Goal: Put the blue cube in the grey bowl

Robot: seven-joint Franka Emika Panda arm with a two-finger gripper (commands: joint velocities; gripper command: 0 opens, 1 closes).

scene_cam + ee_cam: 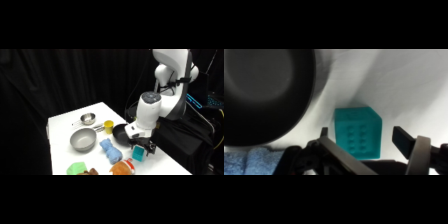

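Wrist view puts the blue cube (pixel 358 132) on the white table (pixel 414 85), sitting in the gap between the two fingers of the gripper (pixel 360 136), with the black bowl (pixel 266 92) filling the upper left. You have the jaws spread, one finger (pixel 404 140) standing clear to the cube's right and the other just at its left edge; nothing is clamped yet. Side view agrees: the gripper (pixel 144 148) is down at the near right part of the table (pixel 62 125), right over the cube (pixel 138 153), just beside the black bowl (pixel 122 133). The grey bowl (pixel 83 139) sits well apart to the left with nothing visible in it. So, as I read it, you're at the pre-grasp stage: approach done, while the close, lift, carry across and drop into the grey bowl are all left. Limits: the cube's lower part is cut off by the linkage in the wrist view, so I can't tell how far down the fingers reach or whether the left one touches. In the side view the gripper leaves the cube's top in view. The pale-blue lumpy object (pixel 108 148) lies between the cube and the grey bowl, so watch it on the carry.
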